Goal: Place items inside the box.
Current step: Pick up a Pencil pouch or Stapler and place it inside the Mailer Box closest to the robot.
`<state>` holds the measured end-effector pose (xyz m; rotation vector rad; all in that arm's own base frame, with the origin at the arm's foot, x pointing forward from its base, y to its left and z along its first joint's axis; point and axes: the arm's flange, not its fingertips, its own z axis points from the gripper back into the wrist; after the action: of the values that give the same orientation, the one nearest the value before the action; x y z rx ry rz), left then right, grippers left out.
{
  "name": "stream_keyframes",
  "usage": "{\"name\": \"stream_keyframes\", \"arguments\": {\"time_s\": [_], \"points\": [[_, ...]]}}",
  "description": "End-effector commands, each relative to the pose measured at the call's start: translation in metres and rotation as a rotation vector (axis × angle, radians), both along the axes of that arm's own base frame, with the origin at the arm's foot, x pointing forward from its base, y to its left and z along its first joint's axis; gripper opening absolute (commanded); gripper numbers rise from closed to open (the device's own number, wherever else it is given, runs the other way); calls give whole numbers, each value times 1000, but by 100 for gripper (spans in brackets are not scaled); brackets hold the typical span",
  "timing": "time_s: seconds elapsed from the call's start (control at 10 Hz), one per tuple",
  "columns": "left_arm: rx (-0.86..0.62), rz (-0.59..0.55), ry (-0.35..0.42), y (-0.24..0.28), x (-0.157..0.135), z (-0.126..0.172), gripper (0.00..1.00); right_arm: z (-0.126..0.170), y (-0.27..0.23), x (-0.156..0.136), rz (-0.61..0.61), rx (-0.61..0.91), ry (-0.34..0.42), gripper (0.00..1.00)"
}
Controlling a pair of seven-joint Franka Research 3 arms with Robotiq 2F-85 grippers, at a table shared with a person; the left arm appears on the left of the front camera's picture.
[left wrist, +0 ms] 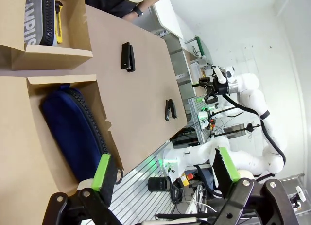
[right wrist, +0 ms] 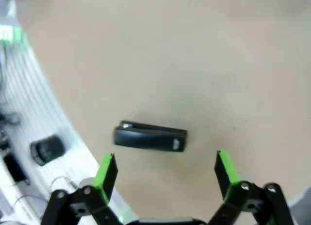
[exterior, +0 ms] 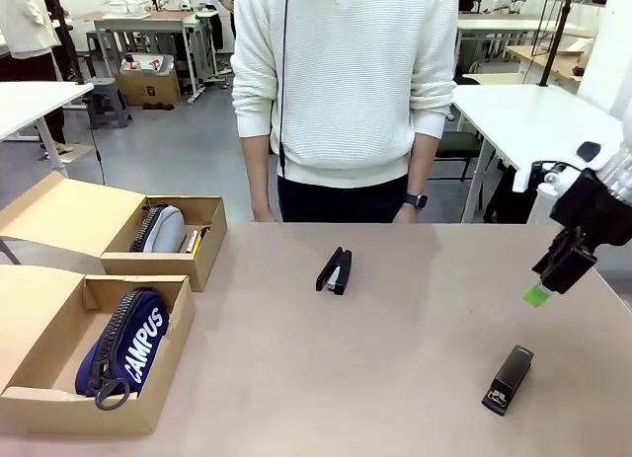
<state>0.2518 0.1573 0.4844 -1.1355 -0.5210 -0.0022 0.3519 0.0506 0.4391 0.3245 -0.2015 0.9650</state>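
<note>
Table (exterior: pixel 296 378): broad bare middle, person standing at the far edge.

Two open cardboard boxes on the robot's left, flaps folded out, so both mouths are free from above. The near box (exterior: pixel 79 413) is almost filled by the navy pouch (exterior: pixel 128 348). The far box (exterior: pixel 163 269) holds the grey pouch (exterior: pixel 163 230), with some spare room beside it.

Left gripper (left wrist: pixel 163 169): jaws wide, empty, off to the near box's near side.

Right gripper (exterior: pixel 555 279): jaws spread, empty, hanging over the near stapler (exterior: pixel 509 379), probably the next pick. That stapler lies close to the table's edge (little margin that side). The centre stapler (exterior: pixel 335 270) has clear room all round.

Yellow knife (exterior: pixel 194 242): tucked against the far box's wall.
</note>
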Motion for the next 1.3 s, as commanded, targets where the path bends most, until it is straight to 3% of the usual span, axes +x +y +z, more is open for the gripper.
{"name": "stream_keyframes", "arguments": {"time_s": [0.0, 0.1, 0.3, 0.4, 0.8, 0.9, 1.0, 1.1, 1.2], "points": [[-11, 7, -9, -1, 0, 1, 100, -9, -3, -1, 469, 169, 109, 100], [-11, 7, -9, -1, 0, 1, 100, -14, -13, -9, 614, 179, 146, 100], [-11, 7, -9, -1, 0, 1, 100, -33, -10, -30, 893, 113, 99, 100], [-11, 7, -9, -1, 0, 1, 100, -49, 0, -37, 934, 41, 76, 100], [-11, 7, -9, -1, 0, 1, 100, -101, 20, -38, 802, -54, -157, 100], [-11, 7, -9, -1, 0, 1, 100, -110, 19, -38, 773, -95, -162, 100], [-11, 7, -9, -1, 0, 1, 100, -119, 17, -42, 832, -89, -104, 100], [-11, 7, -9, -1, 0, 1, 100, -122, 11, -47, 919, -63, 4, 100], [-11, 7, -9, -1, 0, 1, 100, -122, 8, -49, 961, -30, 20, 100]]}}
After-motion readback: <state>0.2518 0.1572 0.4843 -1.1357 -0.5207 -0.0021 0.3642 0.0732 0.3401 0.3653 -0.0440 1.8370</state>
